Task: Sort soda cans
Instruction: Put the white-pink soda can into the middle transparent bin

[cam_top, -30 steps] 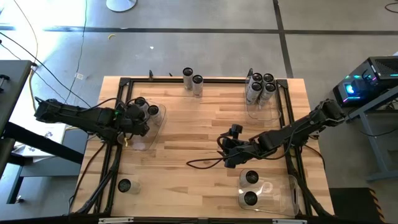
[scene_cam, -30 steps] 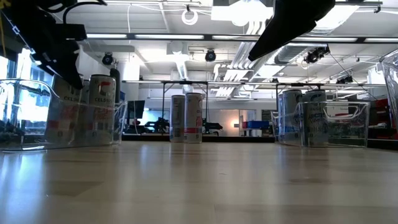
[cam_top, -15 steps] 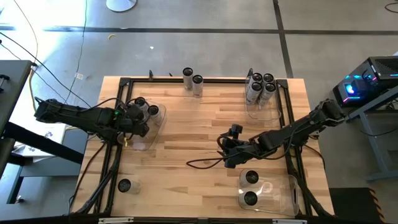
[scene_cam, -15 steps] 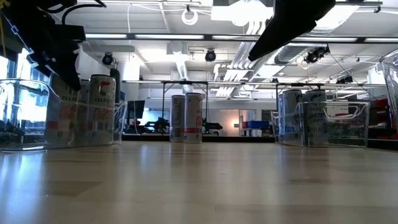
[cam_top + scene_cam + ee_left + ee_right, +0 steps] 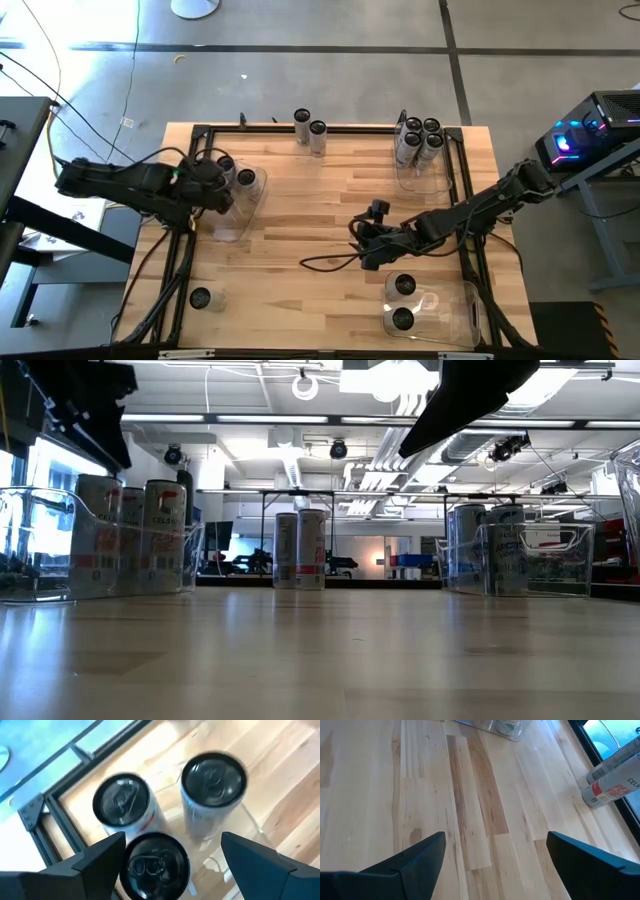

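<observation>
Nearest the front edge of the wooden bench point(image 5: 330, 215), a lone soda can point(image 5: 200, 298) stands at the left corner, and a clear bin point(image 5: 462, 312) at the right corner holds two cans point(image 5: 402, 302). Just beyond that bin the right hand point(image 5: 372, 243) hangs over bare planks, fingers point(image 5: 410, 860) spread wide and holding nothing; no can lies between them. Farther back on the left, the left hand point(image 5: 214, 183) hovers above a second clear bin point(image 5: 232, 222), its fingers point(image 5: 95, 860) wide apart and empty. Three cans point(image 5: 210, 780) stand upright in this bin directly beneath it, one between the fingertips but lower and untouched. At the far edge a pair of cans point(image 5: 310, 130) stands loose near the middle, and a third bin point(image 5: 425, 180) in the far right corner holds a cluster of cans point(image 5: 420, 138).
</observation>
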{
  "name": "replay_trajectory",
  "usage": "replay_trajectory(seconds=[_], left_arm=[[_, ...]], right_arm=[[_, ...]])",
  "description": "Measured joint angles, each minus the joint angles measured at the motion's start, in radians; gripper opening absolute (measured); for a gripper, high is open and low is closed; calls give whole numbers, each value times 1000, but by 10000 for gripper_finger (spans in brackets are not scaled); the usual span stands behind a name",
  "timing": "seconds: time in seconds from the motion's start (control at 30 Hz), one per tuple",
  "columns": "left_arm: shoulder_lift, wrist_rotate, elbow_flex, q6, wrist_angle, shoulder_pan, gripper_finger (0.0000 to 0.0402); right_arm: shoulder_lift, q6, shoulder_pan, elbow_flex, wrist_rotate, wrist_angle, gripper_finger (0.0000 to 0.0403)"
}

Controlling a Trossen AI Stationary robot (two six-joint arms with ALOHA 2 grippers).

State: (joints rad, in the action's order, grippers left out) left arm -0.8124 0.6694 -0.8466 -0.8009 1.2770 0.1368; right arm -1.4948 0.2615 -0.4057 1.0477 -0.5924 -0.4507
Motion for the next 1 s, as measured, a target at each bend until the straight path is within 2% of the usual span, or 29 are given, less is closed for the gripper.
replay_trajectory(seconds=[0.17, 0.27, 0.4, 0.5, 0.6, 0.67, 0.73, 0.8, 0.9, 1.0], left_arm=[[-1, 94, -82, 61, 5, 2, 323], [-1, 173, -112, 139, -62, 20, 323], [-7, 227, -98, 372, -317, 47, 323], [-29, 222, -67, 567, -566, 71, 323], [-68, 208, -51, 680, -745, 87, 323], [-102, 194, -46, 719, -810, 90, 323], [-138, 184, -46, 741, -860, 91, 323], [-176, 185, -46, 766, -888, 90, 323], [-228, 191, -46, 773, -914, 83, 323], [-256, 278, -46, 729, -924, 79, 323]], right_arm=[[0, -69, 0, 0, 62, 0, 343], [0, -147, 6, 0, 83, 2, 343], [0, -217, 71, -2, 88, 31, 343], [0, -301, 148, -50, 106, 184, 343], [0, -374, 230, -106, 186, 393, 343], [0, -392, 284, -131, 203, 503, 343], [0, -379, 337, -134, 174, 562, 343], [0, -327, 401, -104, 132, 562, 343], [0, -264, 504, -53, 130, 540, 343], [0, -223, 611, -14, 125, 538, 343]])
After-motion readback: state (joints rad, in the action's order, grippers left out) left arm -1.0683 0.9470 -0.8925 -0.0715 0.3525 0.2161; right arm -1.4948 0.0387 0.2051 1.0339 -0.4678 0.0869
